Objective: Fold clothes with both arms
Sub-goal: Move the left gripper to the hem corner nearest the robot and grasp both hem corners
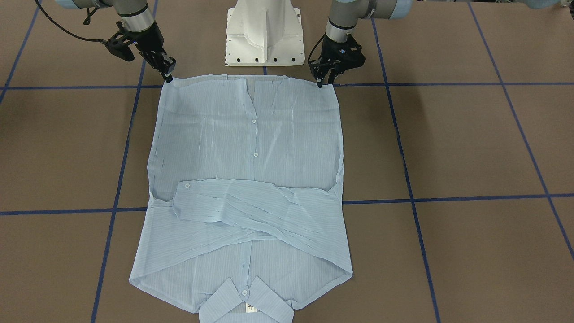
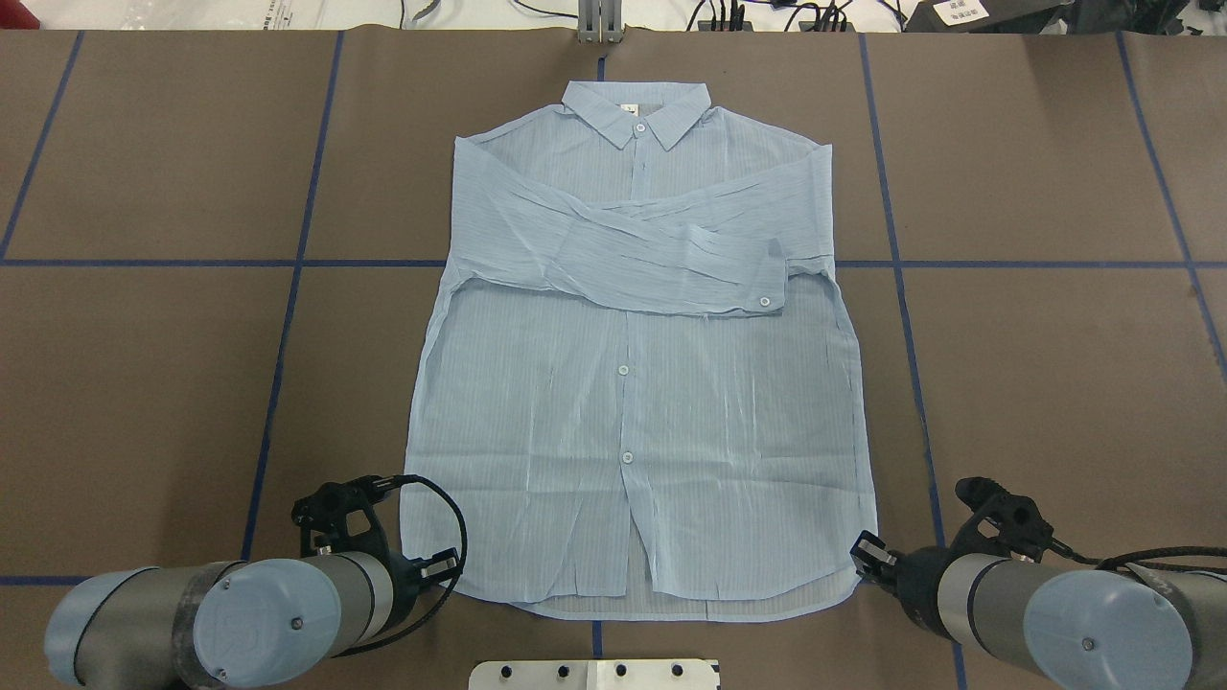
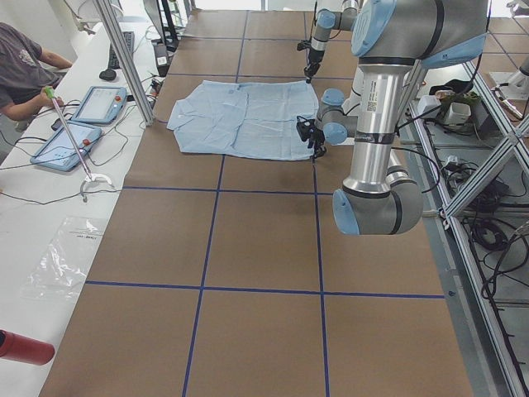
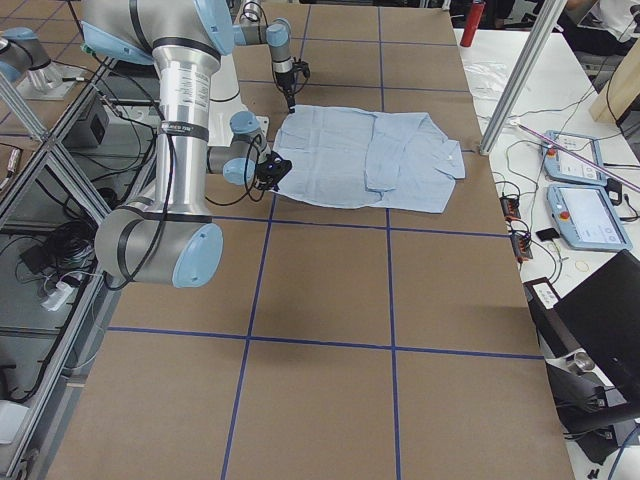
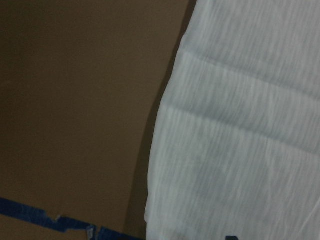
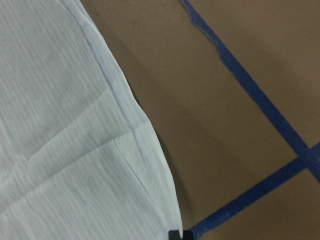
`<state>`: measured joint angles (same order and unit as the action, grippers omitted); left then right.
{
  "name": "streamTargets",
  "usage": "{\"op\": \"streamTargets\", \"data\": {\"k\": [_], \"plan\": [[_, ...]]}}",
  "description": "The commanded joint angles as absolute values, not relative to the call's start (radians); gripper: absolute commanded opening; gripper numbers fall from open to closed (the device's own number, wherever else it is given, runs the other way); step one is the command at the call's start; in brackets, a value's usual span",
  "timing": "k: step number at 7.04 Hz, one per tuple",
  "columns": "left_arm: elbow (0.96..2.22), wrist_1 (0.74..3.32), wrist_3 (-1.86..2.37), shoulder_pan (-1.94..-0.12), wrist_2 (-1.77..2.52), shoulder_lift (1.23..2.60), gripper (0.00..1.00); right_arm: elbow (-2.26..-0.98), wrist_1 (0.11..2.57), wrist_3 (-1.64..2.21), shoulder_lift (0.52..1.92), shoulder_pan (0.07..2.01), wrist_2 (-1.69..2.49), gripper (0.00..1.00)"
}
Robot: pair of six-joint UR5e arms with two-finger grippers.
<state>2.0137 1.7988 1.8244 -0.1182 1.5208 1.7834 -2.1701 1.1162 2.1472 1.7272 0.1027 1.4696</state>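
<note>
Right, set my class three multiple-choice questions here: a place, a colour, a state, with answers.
1. Where is the pointed collar of the pale-blue pinstriped button-up shirt? A at the end far from the white pedestal base; B beside it; C under a sleeve.
2. What colour is the tape grid on the brown table? A yellow; B blue; C white.
3. How do the long sleeves lie? A spread sideways; B off the table; C folded across the chest.
Answers: A, the hem lies by the base; B, lines are blue; C, they cross below the collar.
</note>
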Motion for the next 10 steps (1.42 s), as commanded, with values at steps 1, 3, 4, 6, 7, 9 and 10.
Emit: {"op": "streamTargets", "data": {"k": [1,3,4,6,7,9,10], "plan": [[2.016,1.783,1.827,-0.120,1.520,1.772,0.00,-2.169,1.115,2.148,1.727,0.103,1.467,0.00],[2.019,1.782,1.827,-0.123,1.502,1.770,0.00,-2.175,1.115,2.148,1.724,0.103,1.463,0.00],[2.045,1.781,1.827,-0.124,1.502,1.766,0.00,-2.187,1.115,2.148,1.726,0.104,1.463,0.00],[2.152,1.782,1.876,-0.109,1.500,1.726,0.00,-2.282,1.115,2.148,1.787,0.104,1.474,0.00],[2.227,1.781,1.925,-0.079,1.499,1.703,0.00,-2.331,1.114,2.154,1.834,0.098,1.489,0.00],[2.375,1.716,2.056,0.006,1.465,1.695,0.00,-2.434,1.112,2.164,1.912,0.097,1.548,0.00],[2.449,1.683,2.080,0.006,1.465,1.697,0.00,-2.488,1.112,2.167,1.948,0.100,1.554,0.00]]}}
